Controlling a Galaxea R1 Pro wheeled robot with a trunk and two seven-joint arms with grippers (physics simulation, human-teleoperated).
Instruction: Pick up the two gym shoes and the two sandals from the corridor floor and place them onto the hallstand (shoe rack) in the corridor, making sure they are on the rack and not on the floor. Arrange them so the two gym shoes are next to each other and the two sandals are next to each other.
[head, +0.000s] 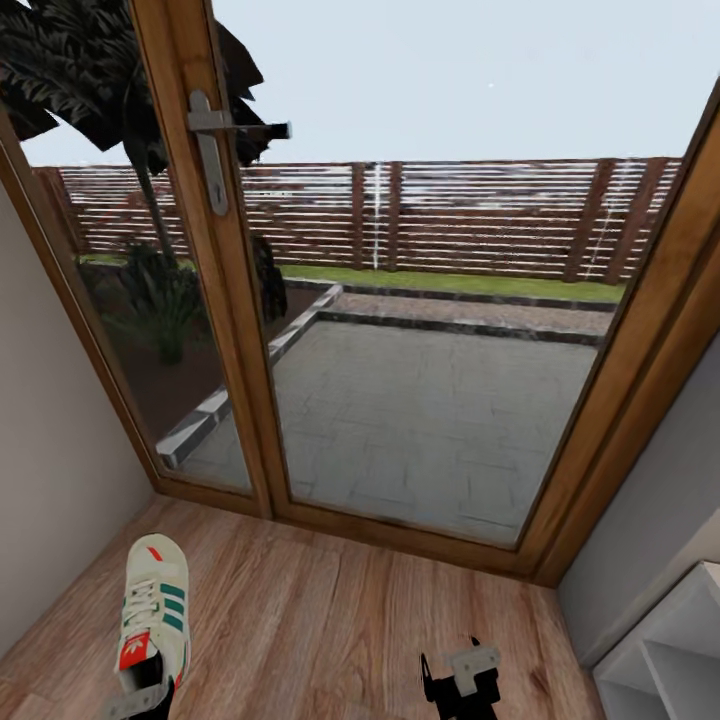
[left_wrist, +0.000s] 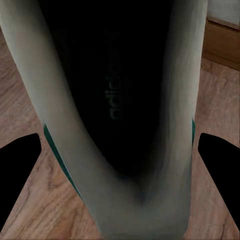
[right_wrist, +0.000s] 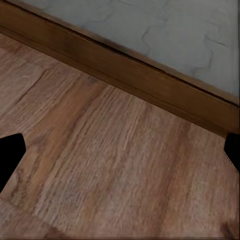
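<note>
At the lower left of the head view, one gym shoe (head: 152, 618) lay toe toward the glazed door (head: 420, 300), off-white with green side stripes and a red-orange patch on the tongue. The left gripper (head: 140, 702) met it at the heel end, partly cut by the frame edge. Left wrist view: shoe opening (left_wrist: 117, 100) dark and close, heel collar sitting between the two black fingertips (left_wrist: 17, 170), which stood wide to either side; whether they pressed the shoe could not be told. Wood-plank corridor floor (head: 320, 620) lay beneath. Right gripper (head: 462, 680) hung over bare planks near the bottom edge, nothing in it; right wrist view showed its fingertips (right_wrist: 9, 157) spread apart over floor (right_wrist: 115, 165) and the door's wooden sill (right_wrist: 130, 75). Pale grey hallstand (head: 665, 650) corner showed at lower right, an open shelf visible. Beyond the glass: paving, grass strip, slatted fence (head: 480, 215).
</note>
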